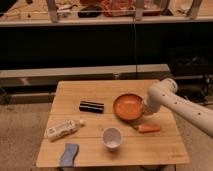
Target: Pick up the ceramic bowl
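Note:
The ceramic bowl (128, 106) is a wide, shallow orange dish with a darker rim. It sits on the right half of the wooden table (110, 152). My white arm comes in from the right and bends down to the bowl's right rim. My gripper (146, 110) is at that rim, touching or just over it, and the arm hides most of it.
A small white cup (112, 138) stands in front of the bowl. A carrot (148, 128) lies just right of the cup. A black rectangular object (92, 106) lies left of the bowl. A plastic bottle (63, 129) and a blue sponge (68, 154) lie at the front left.

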